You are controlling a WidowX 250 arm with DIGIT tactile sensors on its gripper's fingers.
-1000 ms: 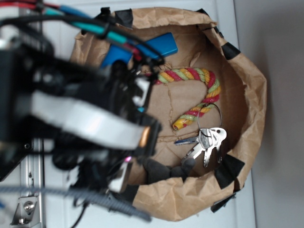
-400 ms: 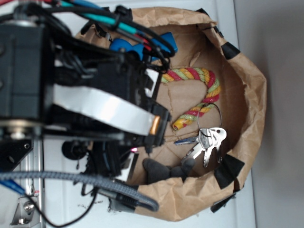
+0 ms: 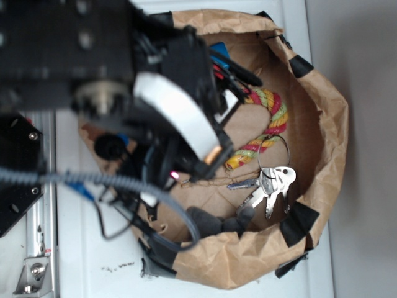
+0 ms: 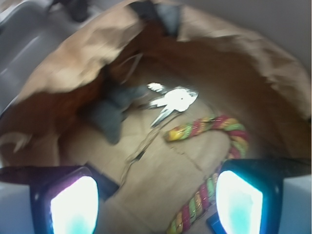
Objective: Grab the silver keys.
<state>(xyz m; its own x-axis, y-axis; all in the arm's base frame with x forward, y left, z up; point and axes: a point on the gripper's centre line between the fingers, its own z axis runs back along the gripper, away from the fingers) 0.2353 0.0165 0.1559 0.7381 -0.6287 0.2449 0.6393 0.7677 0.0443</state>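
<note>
The white worktop (image 3: 80,248) carries a wide brown paper bag (image 3: 329,124) with its rim rolled down and patched with black tape (image 3: 299,222). The black robot arm (image 3: 93,56), trailing cables, leans over the left half of the bag and hides much of its floor in the exterior view.

The tool (image 4: 156,195) hangs above the bag floor with its 2 fingers (image 4: 73,204) spread wide apart and nothing between them; in the wrist view they sit at the bottom corners of the frame, well short of everything inside.

A red, yellow and green rope (image 3: 273,124) curves along the right side of the bag floor, one end lying between the tool and the keys. Part of a blue object (image 3: 220,49) shows beside the arm near the far rim; what it is cannot be told.

A dark grey lumpy thing (image 3: 217,223) lies against the bag's lower wall, just beside the keys.

The silver keys (image 3: 270,186) lie flat on the bag floor near its right wall, fanned out on a thin wire ring (image 3: 276,152) that reaches up to the rope's end. Nothing covers them.
</note>
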